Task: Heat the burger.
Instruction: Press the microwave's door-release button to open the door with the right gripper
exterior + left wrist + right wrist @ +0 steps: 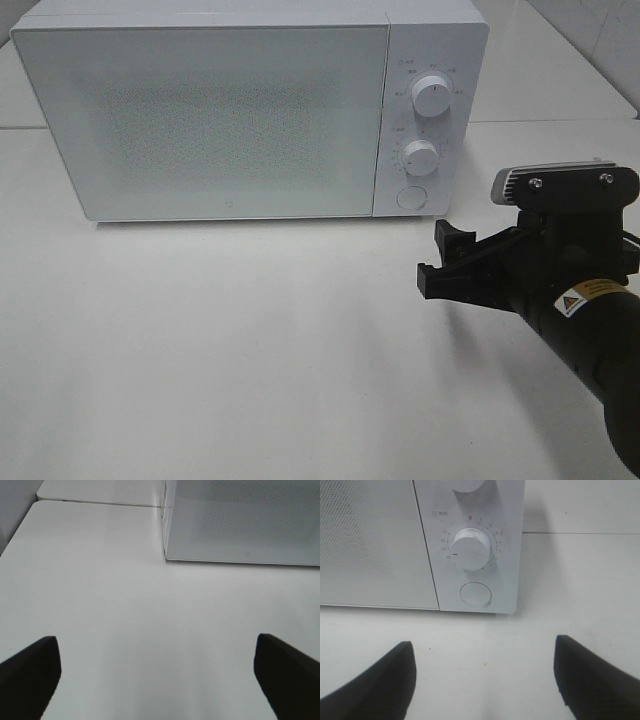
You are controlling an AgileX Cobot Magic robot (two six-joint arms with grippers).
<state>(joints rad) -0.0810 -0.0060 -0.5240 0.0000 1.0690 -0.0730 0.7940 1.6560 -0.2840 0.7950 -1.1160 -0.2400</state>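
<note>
Right fingers (pixel 435 282) hang wide and empty near the bench's (pixel 200 350) right edge, facing the round button (pixel 410 197) on the microwave (pixel 200 120). The left fingers (pixel 30 675) are spread and empty too. No burger shows. A skewed press could shove the microwave.

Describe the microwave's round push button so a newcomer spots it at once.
Find the white microwave at the back of the table; its control panel is right of the door. Below the two knobs sits the button: flat, flush, no scale around it.
</note>
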